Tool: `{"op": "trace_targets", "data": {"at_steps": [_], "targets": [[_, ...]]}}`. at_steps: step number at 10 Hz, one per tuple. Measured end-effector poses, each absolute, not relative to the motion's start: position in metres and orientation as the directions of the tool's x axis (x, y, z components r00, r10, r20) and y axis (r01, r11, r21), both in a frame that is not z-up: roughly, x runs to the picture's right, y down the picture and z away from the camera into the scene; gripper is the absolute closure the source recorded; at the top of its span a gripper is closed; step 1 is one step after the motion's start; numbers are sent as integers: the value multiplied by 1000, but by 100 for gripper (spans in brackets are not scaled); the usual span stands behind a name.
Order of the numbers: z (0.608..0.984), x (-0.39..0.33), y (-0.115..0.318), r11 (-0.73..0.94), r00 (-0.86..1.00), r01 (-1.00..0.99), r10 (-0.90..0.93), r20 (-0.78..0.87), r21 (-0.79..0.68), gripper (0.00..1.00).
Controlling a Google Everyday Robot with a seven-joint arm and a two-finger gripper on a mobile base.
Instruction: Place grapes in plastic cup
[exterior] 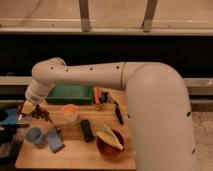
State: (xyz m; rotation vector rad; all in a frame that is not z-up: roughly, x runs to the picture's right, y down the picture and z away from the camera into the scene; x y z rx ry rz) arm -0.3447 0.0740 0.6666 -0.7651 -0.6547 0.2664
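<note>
grapes: small dark reddish-purple bunch (43, 114), just beside gripper (26, 108) | cup: short round light-blue plastic cup (34, 135), upright, near, in front of grapes

1. One gripper (27, 109), at the left edge of the frame at mid-height, on the one white arm (100, 75).
2. Cups, and I count two: one plastic cup (34, 135), light blue, lower left, and one orange cup (70, 113), centre-left.
3. One bunch of grapes (43, 114), dark, just right of the gripper.
4. One green tray (70, 93), above the orange cup.
5. One reddish bowl (106, 149), lower centre, with one pale yellow piece (110, 137) in it.
6. One black bar (87, 130), between the orange cup and the bowl.
7. One blue-grey pad (54, 141), beside the plastic cup.
8. One slim dark utensil (117, 114), right of centre.
9. One wooden table (75, 156) under the lot.
</note>
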Motion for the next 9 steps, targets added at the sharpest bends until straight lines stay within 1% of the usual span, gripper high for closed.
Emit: {"op": "trace_targets", "data": {"at_steps": [7,9], "targets": [[652,-373,92,685,715,90,461,525,-723,100],[651,-376,92,684,707,109,458,540,-722,100]]}}
